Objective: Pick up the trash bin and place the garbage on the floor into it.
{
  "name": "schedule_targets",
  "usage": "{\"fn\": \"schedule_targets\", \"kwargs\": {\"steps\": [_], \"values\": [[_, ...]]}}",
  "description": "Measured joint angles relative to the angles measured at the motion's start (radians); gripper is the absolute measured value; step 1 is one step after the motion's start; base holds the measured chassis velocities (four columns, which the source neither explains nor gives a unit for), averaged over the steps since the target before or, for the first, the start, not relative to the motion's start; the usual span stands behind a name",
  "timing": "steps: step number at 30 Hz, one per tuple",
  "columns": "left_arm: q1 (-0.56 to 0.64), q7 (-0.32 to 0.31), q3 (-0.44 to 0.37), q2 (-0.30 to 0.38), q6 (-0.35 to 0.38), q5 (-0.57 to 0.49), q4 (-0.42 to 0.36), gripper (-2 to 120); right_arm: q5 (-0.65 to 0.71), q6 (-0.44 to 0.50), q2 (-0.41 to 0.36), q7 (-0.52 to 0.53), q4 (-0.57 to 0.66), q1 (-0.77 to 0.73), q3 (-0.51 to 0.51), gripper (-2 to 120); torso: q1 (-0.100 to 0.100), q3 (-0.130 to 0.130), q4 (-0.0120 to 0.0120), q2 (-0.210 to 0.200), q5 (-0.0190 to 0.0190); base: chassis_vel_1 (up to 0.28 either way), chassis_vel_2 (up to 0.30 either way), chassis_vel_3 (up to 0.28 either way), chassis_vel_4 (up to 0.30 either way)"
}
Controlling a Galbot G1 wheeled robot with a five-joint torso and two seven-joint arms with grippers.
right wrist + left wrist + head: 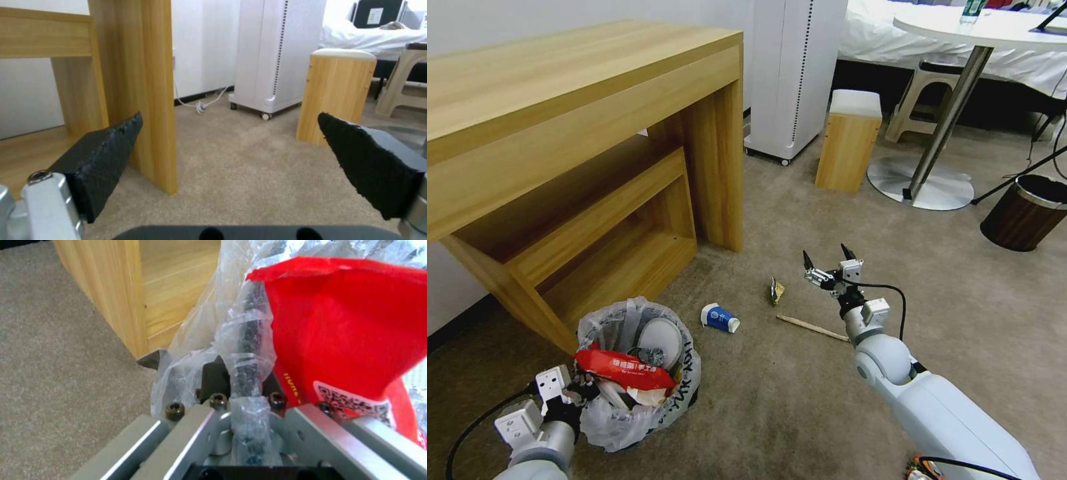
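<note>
Right pincer (832, 257) spread wide, empty – wooden stick (812, 328) lies just left of its arm, long axis crosswise; left pincer (577, 387) clamps trash bin (684, 383) rim

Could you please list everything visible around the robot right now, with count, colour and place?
trash bin: one, black with white bag, near left, by the desk.
red wrapper: one, on top of the bin's contents.
paper cup: one, blue-white, lying on the floor, beige carpet.
crumpled wrapper: one, yellowish, on the floor beyond the cup.
wooden stick: one, on the floor beside the right arm.
desk: one, light wood, left.
wooden stool: one, white top, centre back.
white appliance: one, by the wall.
round table: one, white, right back.
brown bin: one, far right.
left end effector: clamped on the bin's rim.
right end effector: open, above the floor.
</note>
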Motion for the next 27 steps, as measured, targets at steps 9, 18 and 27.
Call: {"fn": "schedule_targets", "kwargs": {"steps": [9,18,27], "values": [[-0.006,-0.001,-0.004,0.013,0.000,-0.016,0.006,0,-0.001,-0.004,0.013,0.002,-0.014,0.021,-0.023,100,0.000,0.000,-0.0001,0.000,0.0000,-0.095,0.100,0.095,-0.105],[-0.006,-0.001,-0.004,0.015,0.000,-0.018,0.006,0,0.007,-0.016,0.012,0.004,-0.018,0.032,-0.036,100,0.000,0.000,0.0000,0.000,0.0001,-0.035,0.030,0.024,-0.032],[-0.003,-0.002,0.001,0.013,0.001,-0.022,-0.012,0,0.228,-0.212,-0.009,-0.015,-0.048,0.160,-0.186,100,0.000,0.000,0.0001,0.000,-0.0002,0.000,0.000,0.000,0.000]]}}
